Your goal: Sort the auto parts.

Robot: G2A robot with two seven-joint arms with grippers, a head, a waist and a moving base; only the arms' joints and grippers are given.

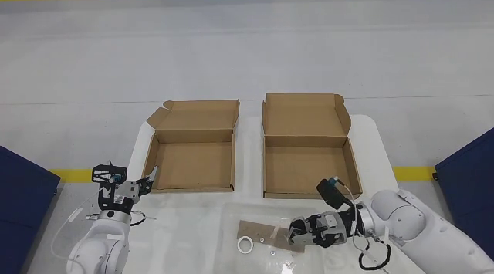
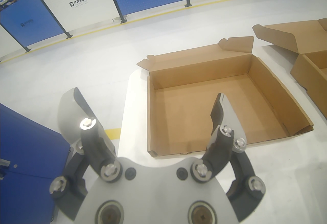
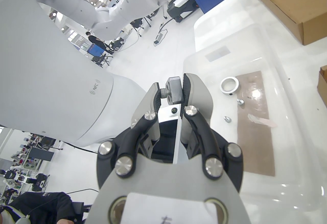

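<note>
The right gripper is seen clenched on a small grey part, a metal block with a stud on one side, pinched between the two fingertips. In the top view this gripper is placed over the clear bin, which is set on the white table at its near edge, just in front of the two boxes.

A brown sheet is laid flat on the bin's floor. Beside its far end a metal ring is found lying flat – it is also seen from above. Two small silvery pieces are left near the sheet's edge, well apart from the held part, and a pale scrap is lying on the sheet.

The left gripper is held wide open with nothing between its fingers. From above it is placed just beside the near left corner of the left box.

Both cardboard boxes are opened – lids folded back away from the robot. The right box is set beside the left one, a narrow strip of table being left between them.
</note>
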